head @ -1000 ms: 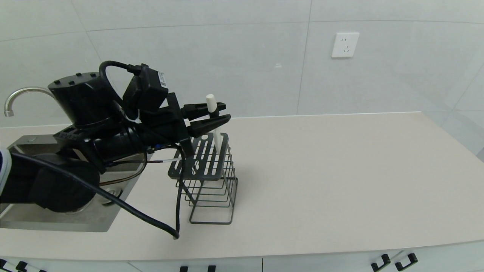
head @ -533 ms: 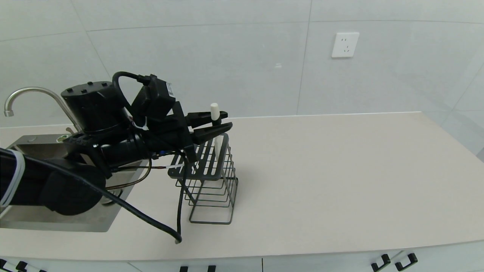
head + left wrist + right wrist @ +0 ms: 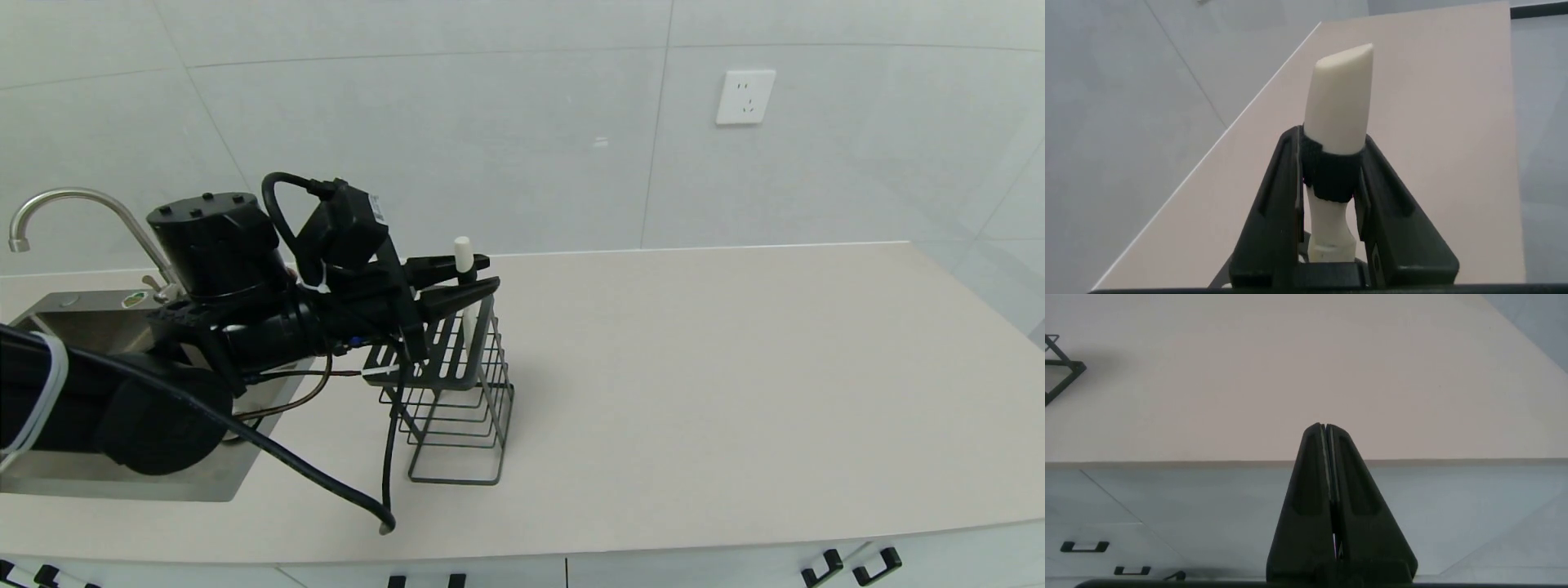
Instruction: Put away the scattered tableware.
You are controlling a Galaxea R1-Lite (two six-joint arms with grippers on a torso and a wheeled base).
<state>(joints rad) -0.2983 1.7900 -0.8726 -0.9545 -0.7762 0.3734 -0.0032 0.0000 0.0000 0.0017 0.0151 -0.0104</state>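
The left pincer is clenched on the upright white utensil, whose lower end reaches into the slotted top of the wire rack on the tabletop, so stowing looks nearly done; next it should lower, release and lift clear.

Grey tiled wall, white socket, beige countertop.

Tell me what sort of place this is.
Most likely a kitchen. A steel sink with a curved tap is set into a long pale countertop. A wire cutlery rack stands on it beside the sink. The wall behind is tiled, with a socket.
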